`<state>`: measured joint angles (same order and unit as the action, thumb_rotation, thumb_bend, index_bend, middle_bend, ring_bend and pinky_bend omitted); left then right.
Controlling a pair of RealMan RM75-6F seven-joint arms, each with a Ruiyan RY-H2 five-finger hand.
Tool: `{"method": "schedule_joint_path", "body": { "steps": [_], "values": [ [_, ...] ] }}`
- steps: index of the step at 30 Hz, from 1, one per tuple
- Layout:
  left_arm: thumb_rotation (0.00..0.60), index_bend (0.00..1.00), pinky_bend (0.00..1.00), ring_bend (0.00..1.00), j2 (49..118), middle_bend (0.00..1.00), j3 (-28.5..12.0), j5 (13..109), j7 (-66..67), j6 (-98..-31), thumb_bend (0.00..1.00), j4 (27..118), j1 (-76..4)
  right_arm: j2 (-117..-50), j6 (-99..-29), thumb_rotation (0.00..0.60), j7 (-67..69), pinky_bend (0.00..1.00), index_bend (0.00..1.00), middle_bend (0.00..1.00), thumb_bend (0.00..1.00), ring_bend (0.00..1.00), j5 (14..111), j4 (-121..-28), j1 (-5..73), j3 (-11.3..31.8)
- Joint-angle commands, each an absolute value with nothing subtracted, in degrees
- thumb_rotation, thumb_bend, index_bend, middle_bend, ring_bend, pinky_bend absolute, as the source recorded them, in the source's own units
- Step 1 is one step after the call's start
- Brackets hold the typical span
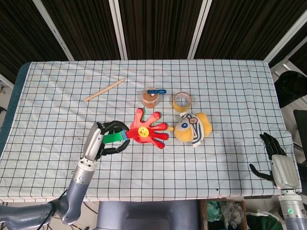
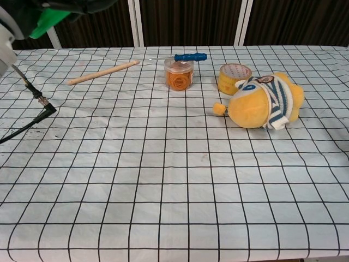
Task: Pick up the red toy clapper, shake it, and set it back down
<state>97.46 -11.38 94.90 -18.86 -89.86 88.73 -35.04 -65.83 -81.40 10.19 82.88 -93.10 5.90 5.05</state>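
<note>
The red toy clapper [image 1: 146, 132], a hand-shaped paddle with a yellow face and a green handle, is raised above the table. My left hand [image 1: 103, 140] grips it by the green handle [image 1: 115, 137]. The chest view catches only the handle's green end [image 2: 50, 22] and dark fingers at the top left corner; the red paddle is out of frame there. My right hand [image 1: 277, 162] hovers over the table's front right corner with its fingers apart and nothing in it.
A yellow plush toy [image 1: 193, 128] lies right of the clapper. Behind it are a tape roll [image 1: 182, 100], a small jar of orange bands [image 1: 150, 97] with a blue screwdriver [image 1: 156, 91] across it, and a wooden stick [image 1: 104, 89] at the back left.
</note>
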Motion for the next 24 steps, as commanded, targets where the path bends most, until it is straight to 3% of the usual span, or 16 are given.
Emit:
{"method": "schedule_joint_path", "body": {
  "steps": [1,7,12,14,20,24],
  "values": [
    [0.6,0.72,0.86,0.68,96.0,0.81,-9.2,100.4,-21.0,-94.1,0.56,82.5,-33.8,-65.9,-81.4,0.6,10.1,0.18,0.0,0.0,0.23,0.0,82.9,-93.1,5.9,5.1],
    [0.6,0.73,0.88,0.68,92.9,0.81,-10.1,88.6,-5.0,-84.9,0.54,88.3,-31.9,-65.9,-81.5,0.6,10.3,0.18,0.0,0.0,0.24,0.0,82.7,-93.2,5.8,5.1],
    [0.6,0.73,0.89,0.69,89.7,0.81,-14.8,63.8,33.3,-80.1,0.54,103.5,-30.9,-65.8,-81.3,0.6,10.4,0.18,0.0,0.0,0.24,0.0,82.5,-93.4,5.8,5.2],
    [0.6,0.73,0.89,0.69,89.9,0.81,-16.2,59.6,39.1,-81.4,0.54,107.0,-31.4,-65.8,-81.3,0.6,10.4,0.18,0.0,0.0,0.24,0.0,82.4,-93.4,5.8,5.2],
    [0.6,0.73,0.89,0.69,90.5,0.81,-17.0,58.7,38.0,-81.5,0.53,109.9,-31.7,-65.8,-81.3,0.6,10.4,0.18,0.0,0.0,0.25,0.0,82.3,-93.5,5.8,5.2],
    [0.6,0.73,0.89,0.69,90.3,0.81,-16.5,68.2,22.2,-79.2,0.53,109.4,-31.0,-65.9,-81.6,0.6,10.2,0.18,0.0,0.0,0.26,0.0,82.5,-93.6,5.7,5.3]
  ]
}}
